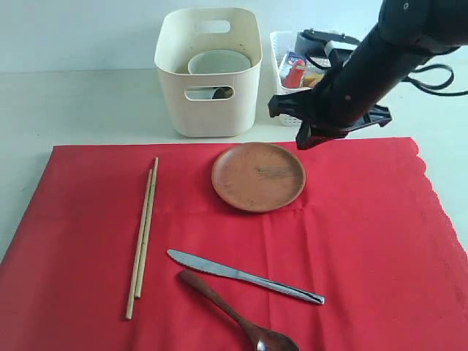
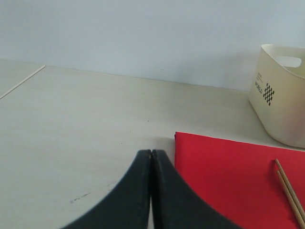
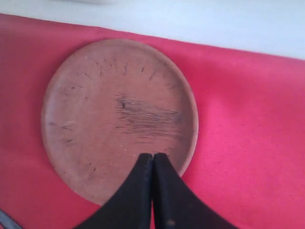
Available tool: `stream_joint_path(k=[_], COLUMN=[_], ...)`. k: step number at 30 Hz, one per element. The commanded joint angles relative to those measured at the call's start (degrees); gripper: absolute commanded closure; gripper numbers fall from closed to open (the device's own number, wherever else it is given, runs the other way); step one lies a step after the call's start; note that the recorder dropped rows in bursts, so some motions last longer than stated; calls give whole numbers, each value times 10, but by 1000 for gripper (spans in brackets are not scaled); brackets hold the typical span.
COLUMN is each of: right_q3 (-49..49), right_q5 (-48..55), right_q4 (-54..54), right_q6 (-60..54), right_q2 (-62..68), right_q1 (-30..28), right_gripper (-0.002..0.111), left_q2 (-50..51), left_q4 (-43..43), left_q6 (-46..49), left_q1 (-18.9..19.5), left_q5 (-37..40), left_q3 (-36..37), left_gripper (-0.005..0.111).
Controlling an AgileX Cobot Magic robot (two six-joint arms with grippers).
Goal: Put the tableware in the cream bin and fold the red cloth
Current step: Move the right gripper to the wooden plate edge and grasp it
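The thick, matte black tubular right arm carries a small white patch near its wrist, with thin black cables looping on its right. The left gripper and right gripper each have 2 smooth black fingers, broad-based with slim tips.

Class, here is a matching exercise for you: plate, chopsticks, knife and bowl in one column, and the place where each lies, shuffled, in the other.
1 brown plate
2 chopsticks
3 knife
4 pale bowl

A inside the cream bin
B beside the spoon on the red cloth
C at the cloth's left side, exterior view
D mid-cloth, nearest the bin

Pairs: 1-D, 2-C, 3-B, 4-A
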Motion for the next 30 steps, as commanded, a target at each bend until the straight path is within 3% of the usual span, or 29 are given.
stream_joint_path(k=[1, 3, 8, 13, 19, 22, 30], right_q3=[3, 3, 3, 3, 3, 3, 3], right_q5=[32, 52, 28, -33, -59, -52, -10], right_q4=[202, 240, 186, 164, 161, 165, 313], right_q6=[-159, -204, -180, -100, -112, -113, -288], right_q2=[53, 71, 97, 105, 107, 116, 143], right_q1=[-60, -78, -79, -74, -74, -74, -74], right_gripper=[108, 108, 107, 91, 70, 65, 67], left_q2=[-4, -4, -4, -4, -4, -4, -4], left_q4=[-4, -4, -4, -4, -4, -4, -4], left_q6=[1, 1, 1, 1, 1, 1, 1], left_q1=[-3, -3, -3, -3, -3, -3, -3], left_q5=[-2, -2, -2, -2, -2, -2, -2], left_q3=[2, 2, 2, 2, 2, 2, 2], left_gripper=[104, 104, 104, 104, 104, 104, 104])
